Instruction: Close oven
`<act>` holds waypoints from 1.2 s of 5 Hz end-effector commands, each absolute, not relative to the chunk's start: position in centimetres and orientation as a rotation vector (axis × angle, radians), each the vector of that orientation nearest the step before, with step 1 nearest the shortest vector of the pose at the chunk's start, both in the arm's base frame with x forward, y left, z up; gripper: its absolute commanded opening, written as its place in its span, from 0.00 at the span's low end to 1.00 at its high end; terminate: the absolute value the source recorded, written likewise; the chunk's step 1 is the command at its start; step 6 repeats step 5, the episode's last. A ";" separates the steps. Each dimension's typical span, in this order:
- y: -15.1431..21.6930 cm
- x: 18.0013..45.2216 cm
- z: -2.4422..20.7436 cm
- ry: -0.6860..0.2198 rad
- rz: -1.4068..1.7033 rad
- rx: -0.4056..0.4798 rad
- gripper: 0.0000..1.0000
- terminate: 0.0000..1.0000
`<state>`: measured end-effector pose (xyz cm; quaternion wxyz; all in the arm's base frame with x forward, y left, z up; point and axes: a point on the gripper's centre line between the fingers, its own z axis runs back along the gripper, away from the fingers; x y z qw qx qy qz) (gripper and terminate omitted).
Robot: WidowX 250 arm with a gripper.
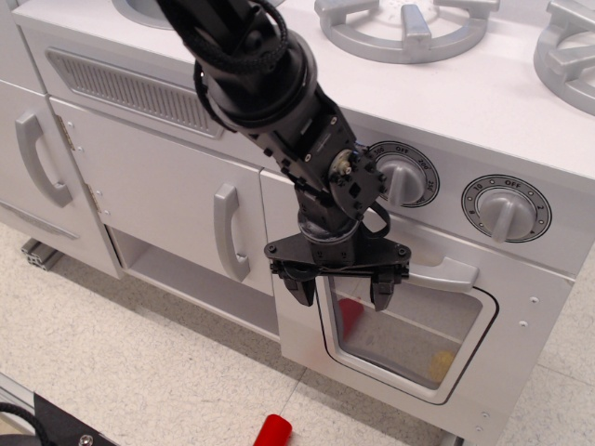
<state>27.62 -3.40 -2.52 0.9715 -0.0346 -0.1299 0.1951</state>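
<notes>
The white oven door (511, 367) with its rounded clear window (409, 336) and curved silver handle (444, 273) now stands nearly upright against the oven front, below the grey dials (402, 176). My black gripper (338, 291) is open and empty. Its fingers (299, 288) press against the door's upper left part, straddling the window's top left corner. A red shape and a yellow shape show through the window.
White cupboard doors with vertical grey handles (227, 232) stand to the left, above an open shelf gap (177, 279). A red object (271, 432) lies on the speckled floor below the door. Silver burner rings (406, 26) sit on the stovetop.
</notes>
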 end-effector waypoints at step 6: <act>-2.8 25.7 2.2 -0.252 0.342 -0.116 1.00 1.00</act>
